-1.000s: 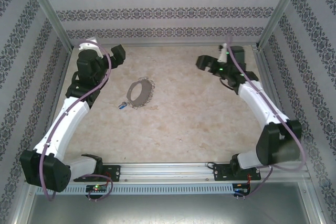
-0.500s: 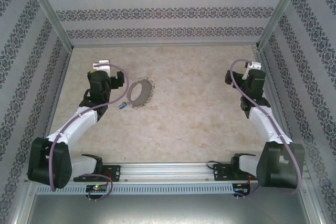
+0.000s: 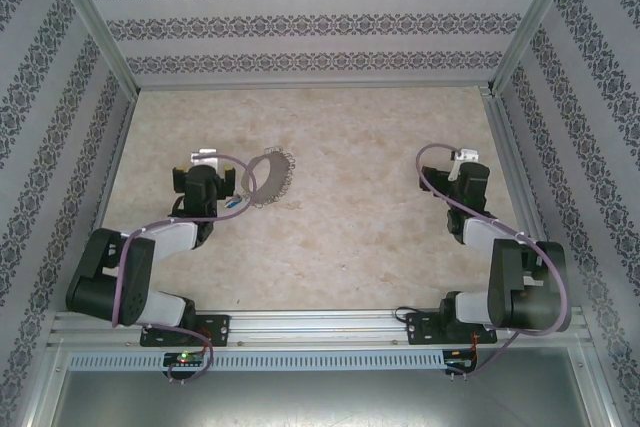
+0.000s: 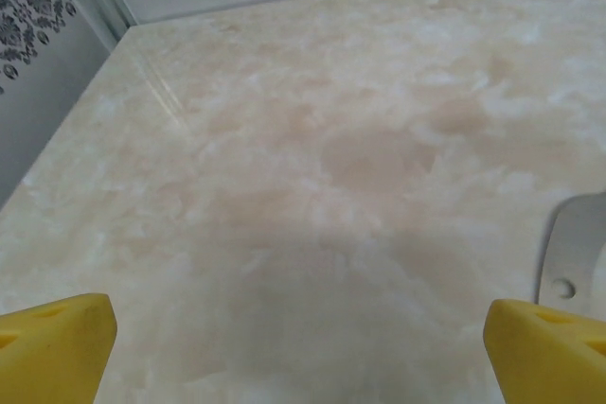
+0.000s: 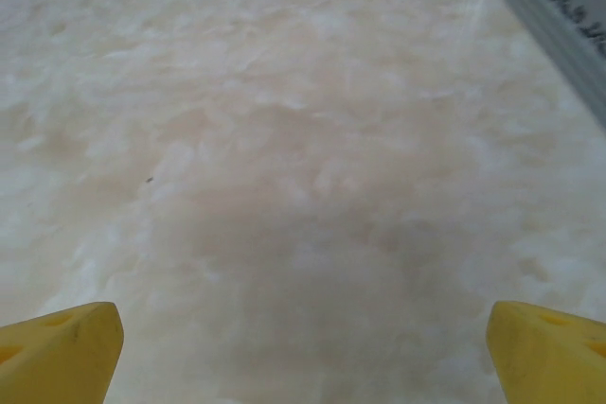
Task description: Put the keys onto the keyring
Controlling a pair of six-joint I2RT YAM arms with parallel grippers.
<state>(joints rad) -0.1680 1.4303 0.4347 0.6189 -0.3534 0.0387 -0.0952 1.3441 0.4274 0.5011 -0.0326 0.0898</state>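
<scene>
Two arms: from the top camera I see both folded low, their wrists over the table on either side.
Left gripper (image 4: 303, 352): released and spread wide. My wrist camera shows a blunt yellow fingertip (image 4: 52, 347) in each lower corner, with bare tabletop between them.
Pale strip (image 4: 571, 253): a smooth, grey-white curved band with a small round stud, at the right edge of the left wrist view, just beyond the right-hand fingertip. I cannot tell whether it belongs to the keyring.
Key (image 3: 232, 203): tiny, with a bright blue head. It lies flat on the table just right of the left wrist, outside the fingers. The blade is too small for me to make out.
Keyring (image 3: 270, 177): a solid grey band with small wire rings along its outer edge, lying flat and roughly oval, just beyond and right of the key. I cannot tell whether the two touch.
Table (image 3: 380, 217): a smooth beige surface with a cloudy marbled pattern.
Right gripper (image 5: 303, 352): also let go, its yellow fingertips far apart in the lower corners of its wrist view, over bare marbled table. It is well apart from the key and keyring.
Walls (image 3: 300, 7): pale, with dark ornamental stripes.
</scene>
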